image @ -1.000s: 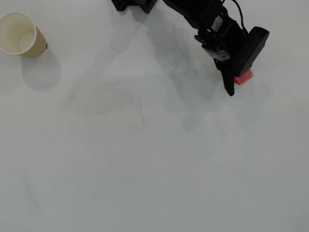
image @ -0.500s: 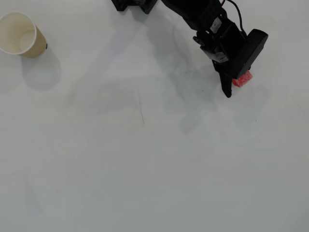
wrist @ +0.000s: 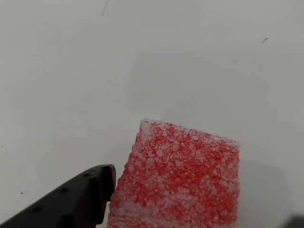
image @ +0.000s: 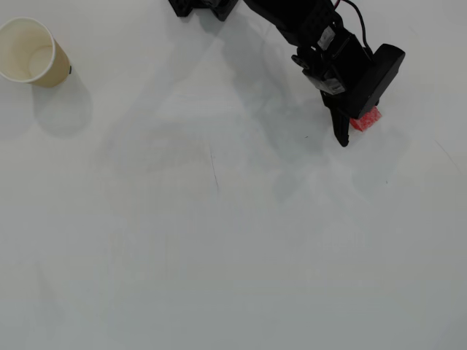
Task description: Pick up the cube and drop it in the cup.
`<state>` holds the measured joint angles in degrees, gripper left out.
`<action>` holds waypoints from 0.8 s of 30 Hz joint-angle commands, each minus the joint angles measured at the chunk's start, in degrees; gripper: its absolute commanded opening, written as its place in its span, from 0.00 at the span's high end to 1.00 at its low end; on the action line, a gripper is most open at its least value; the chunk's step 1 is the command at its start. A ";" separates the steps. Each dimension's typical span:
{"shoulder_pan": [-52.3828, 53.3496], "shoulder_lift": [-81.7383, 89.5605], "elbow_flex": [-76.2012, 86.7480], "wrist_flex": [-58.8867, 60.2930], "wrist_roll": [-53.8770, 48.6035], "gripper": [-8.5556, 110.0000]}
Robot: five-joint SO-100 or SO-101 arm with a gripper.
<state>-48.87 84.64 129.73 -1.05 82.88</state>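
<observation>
The small red cube (image: 367, 120) with a whitish speckled surface peeks out from under my black gripper (image: 355, 130) at the upper right of the overhead view. In the wrist view the cube (wrist: 183, 180) fills the lower middle, with the left finger (wrist: 76, 202) pressed against its side and only a sliver of the other finger showing at the bottom right corner. My gripper (wrist: 197, 199) is open at the cube. The tan paper cup (image: 57, 67) stands upright at the far upper left, white inside, far from the gripper.
The arm's base (image: 204, 6) sits at the top edge of the overhead view. The table (image: 233, 240) is plain white, with a thin dark scratch (image: 214, 171) near the middle.
Compared with a second ago, the gripper and cube have barely shifted in the overhead view. Almost nothing has moved in the last half second.
</observation>
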 commanded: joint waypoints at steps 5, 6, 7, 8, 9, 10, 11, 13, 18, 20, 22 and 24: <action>0.00 2.55 -0.70 0.53 2.46 0.62; -0.09 2.55 -0.62 0.53 3.34 0.62; -0.09 2.55 -0.62 0.53 4.48 0.62; -0.09 2.55 -0.62 0.53 5.27 0.62; -0.09 2.64 -0.62 0.62 5.71 0.62; -0.09 2.64 -0.62 0.79 6.24 0.62; -0.09 2.64 -0.62 1.05 6.59 0.62; -0.09 2.64 -0.53 1.58 6.77 0.62; 0.00 2.37 -0.53 2.29 6.86 0.62; 0.00 2.37 -0.70 2.29 6.94 0.62; 0.00 2.29 -1.05 2.29 7.03 0.62; 0.00 2.20 -1.32 2.29 7.03 0.62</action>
<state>-48.87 84.64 129.73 1.32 89.21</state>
